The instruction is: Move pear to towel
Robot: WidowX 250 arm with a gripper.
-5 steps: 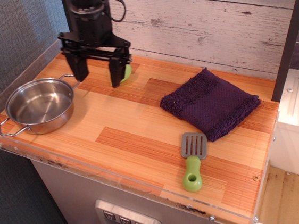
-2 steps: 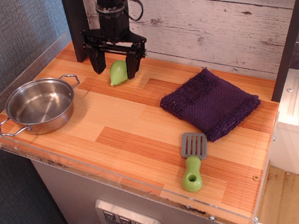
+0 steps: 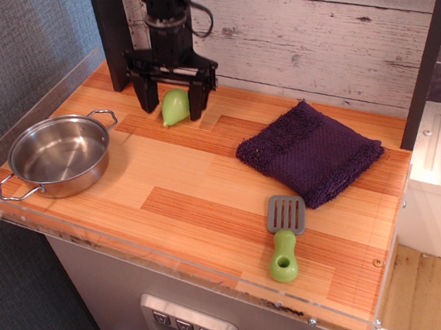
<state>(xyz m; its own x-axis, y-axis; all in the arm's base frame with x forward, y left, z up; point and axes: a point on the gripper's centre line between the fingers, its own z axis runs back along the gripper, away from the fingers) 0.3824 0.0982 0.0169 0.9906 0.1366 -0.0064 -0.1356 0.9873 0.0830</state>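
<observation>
A steel pan (image 3: 59,156) sat at the left end of the wooden counter (image 3: 186,208); behind it the gripper (image 3: 172,104) stood with fingers spread either side of the pear (image 3: 173,107), which lay on the counter between them; the purple towel (image 3: 309,152) lay well apart to the right; a green-handled spatula (image 3: 285,235) lay just in front of it.

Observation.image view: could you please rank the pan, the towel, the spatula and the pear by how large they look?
1. Towel and steel pan: close in apparent size; the towel looks slightly larger, but I would not rank them firmly.
2. Spatula.
3. Pear, clearly smallest, though it lies farthest back.
</observation>
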